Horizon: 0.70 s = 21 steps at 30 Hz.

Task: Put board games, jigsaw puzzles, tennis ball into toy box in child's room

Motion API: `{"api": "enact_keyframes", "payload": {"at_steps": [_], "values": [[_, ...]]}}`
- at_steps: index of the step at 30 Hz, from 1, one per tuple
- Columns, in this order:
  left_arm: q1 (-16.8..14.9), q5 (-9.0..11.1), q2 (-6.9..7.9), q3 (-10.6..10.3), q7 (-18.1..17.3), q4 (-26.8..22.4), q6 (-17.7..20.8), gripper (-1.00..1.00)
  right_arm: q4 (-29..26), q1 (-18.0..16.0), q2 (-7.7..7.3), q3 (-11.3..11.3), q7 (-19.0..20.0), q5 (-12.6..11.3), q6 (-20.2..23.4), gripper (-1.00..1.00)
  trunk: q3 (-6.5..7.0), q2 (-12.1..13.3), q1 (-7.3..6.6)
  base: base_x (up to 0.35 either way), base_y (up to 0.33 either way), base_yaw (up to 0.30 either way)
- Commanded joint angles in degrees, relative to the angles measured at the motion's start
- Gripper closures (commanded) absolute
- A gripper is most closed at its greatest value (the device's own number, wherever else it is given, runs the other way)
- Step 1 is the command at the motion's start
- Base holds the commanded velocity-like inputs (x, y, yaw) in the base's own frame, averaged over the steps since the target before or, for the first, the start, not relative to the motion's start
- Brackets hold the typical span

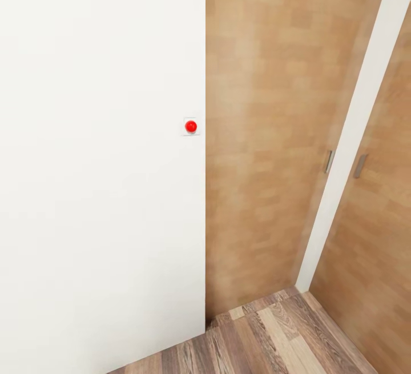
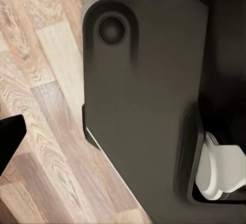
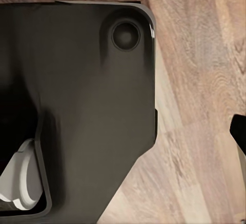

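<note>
Facing a corner of the room, the head camera looked at a white wall panel (image 1: 97, 163) on the left, with a small square switch plate carrying a round red button (image 1: 190, 127) near its right edge. Beside the panel stood a light wooden door (image 1: 268, 134), then a white strip of frame (image 1: 357, 128), then a second wooden door (image 1: 377, 237) at the far right. Each door bore a slim grey handle (image 1: 329, 161) near the white strip, one on either side of it. Striped wood-plank floor (image 1: 274, 340) filled the bottom of that view.

Both wrist cameras pointed down at the robot's own dark base (image 2: 143, 106) over the same plank floor (image 2: 41, 80). A round recess (image 2: 111, 29) sat in one corner of the base, and a pale grey rounded part (image 2: 220, 170) showed in a cut-out at its edge. A black tip, perhaps part of the left end effector, poked in at the left wrist view's edge; whether either end effector was apart or together could not be told. None of the toys, the bed or the desk was in sight.
</note>
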Motion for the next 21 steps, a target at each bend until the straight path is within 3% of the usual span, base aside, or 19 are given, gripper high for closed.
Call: {"api": "enact_keyframes", "payload": {"at_steps": [1, 21], "values": [[0.0, 0.1, 0.00, 0.0, 0.0, 0.0, -0.2, -1.00, -0.1, 0.0, 0.02, -0.1, -0.1, 0.0, -0.1, -1.00, 0.11, 0.4, -0.21, 0.000, 0.000, 0.000], [0.0, 0.1, -0.17, 0.1, 0.0, 0.2, -0.2, -1.00, -0.1, 0.0, 0.02, -0.1, -0.1, 0.0, -0.1, -1.00, 3.70, 8.4, -4.61, 0.000, 0.000, 0.000]]}}
